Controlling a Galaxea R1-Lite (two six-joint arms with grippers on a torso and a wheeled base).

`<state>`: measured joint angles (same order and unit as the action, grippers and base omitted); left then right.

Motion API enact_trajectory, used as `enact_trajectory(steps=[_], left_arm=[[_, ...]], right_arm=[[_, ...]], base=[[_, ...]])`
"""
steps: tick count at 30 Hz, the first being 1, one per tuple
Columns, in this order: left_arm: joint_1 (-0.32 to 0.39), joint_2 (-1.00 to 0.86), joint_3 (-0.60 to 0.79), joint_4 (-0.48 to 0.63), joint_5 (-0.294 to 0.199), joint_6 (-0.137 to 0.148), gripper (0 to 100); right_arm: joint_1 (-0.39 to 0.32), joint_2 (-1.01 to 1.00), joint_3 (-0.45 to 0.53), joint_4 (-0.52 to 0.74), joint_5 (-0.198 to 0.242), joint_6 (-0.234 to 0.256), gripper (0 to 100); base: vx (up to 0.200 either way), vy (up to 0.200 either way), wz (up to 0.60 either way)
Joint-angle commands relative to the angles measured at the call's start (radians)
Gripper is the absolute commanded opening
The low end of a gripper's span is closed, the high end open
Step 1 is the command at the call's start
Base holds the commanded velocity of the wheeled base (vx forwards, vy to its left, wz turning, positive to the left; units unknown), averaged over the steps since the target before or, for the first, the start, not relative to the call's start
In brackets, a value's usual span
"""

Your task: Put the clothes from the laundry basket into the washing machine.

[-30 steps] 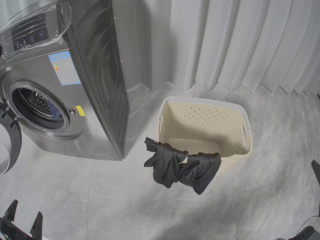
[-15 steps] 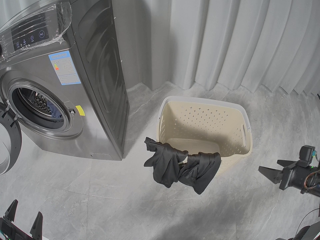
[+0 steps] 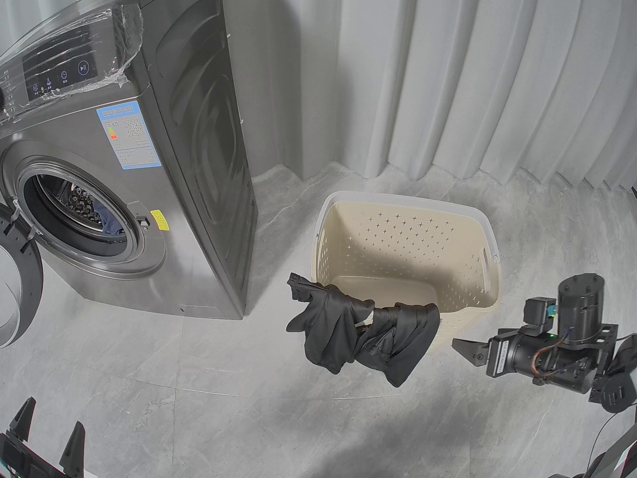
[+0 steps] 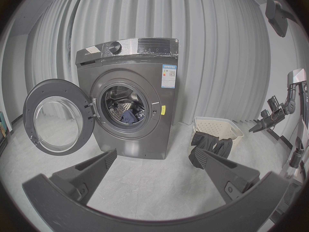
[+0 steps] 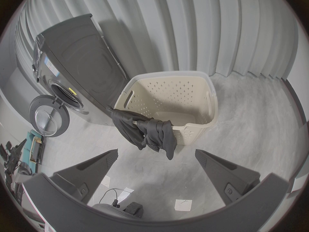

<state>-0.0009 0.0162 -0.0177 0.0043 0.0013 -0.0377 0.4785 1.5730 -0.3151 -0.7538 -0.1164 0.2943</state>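
Head camera high, downward, washing machine (image 3: 192, 134) at 10 o'clock; left wrist low, level; right wrist downward; all share laundry basket (image 3: 405, 199).

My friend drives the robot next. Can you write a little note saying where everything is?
Left gripper: open, empty, low in front of the washing machine.
Right gripper: open, empty, beside the laundry basket.
Dark garment hangs over the basket's near rim; basket otherwise looks empty.
Machine door open; blue clothes already in the drum.
Left: pick up the garment, load it.
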Motion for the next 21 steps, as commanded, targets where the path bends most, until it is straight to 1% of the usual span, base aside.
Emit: enact_trajectory(steps=[1,7,10,12,13,15,16,21], left_arm=[[-0.001,-0.016,0.016,0.000,0.000,-0.002,100],[0.001,-0.016,0.016,0.000,0.000,-0.001,100],[0.001,-0.016,0.016,0.000,0.000,-0.002,100],[-0.001,-0.016,0.016,0.000,0.000,-0.002,100],[0.001,-0.016,0.016,0.000,0.000,-0.002,100],[0.001,-0.016,0.016,0.000,0.000,-0.002,100],[0.001,-0.016,0.016,0.000,0.000,-0.002,100],[0.001,-0.016,0.016,0.000,0.000,-0.002,100]], right_arm=[[0.042,0.200,-0.081,-0.029,-0.035,0.031,100],[0.065,0.335,-0.170,-0.029,-0.078,0.075,100],[0.078,0.383,-0.214,-0.029,-0.082,0.103,100],[0.078,0.401,-0.233,-0.029,-0.082,0.112,100],[0.080,0.430,-0.260,-0.029,-0.082,0.121,100],[0.080,0.446,-0.271,-0.029,-0.082,0.123,100],[0.078,0.484,-0.300,-0.029,-0.083,0.126,100],[0.066,0.561,-0.375,-0.029,-0.082,0.128,100]], base=[[0.000,0.000,0.00],[0.000,0.000,0.00],[0.000,0.000,0.00],[0.000,0.000,0.00],[0.000,0.000,0.00],[0.000,0.000,0.00],[0.000,0.000,0.00],[0.000,0.000,0.00]])
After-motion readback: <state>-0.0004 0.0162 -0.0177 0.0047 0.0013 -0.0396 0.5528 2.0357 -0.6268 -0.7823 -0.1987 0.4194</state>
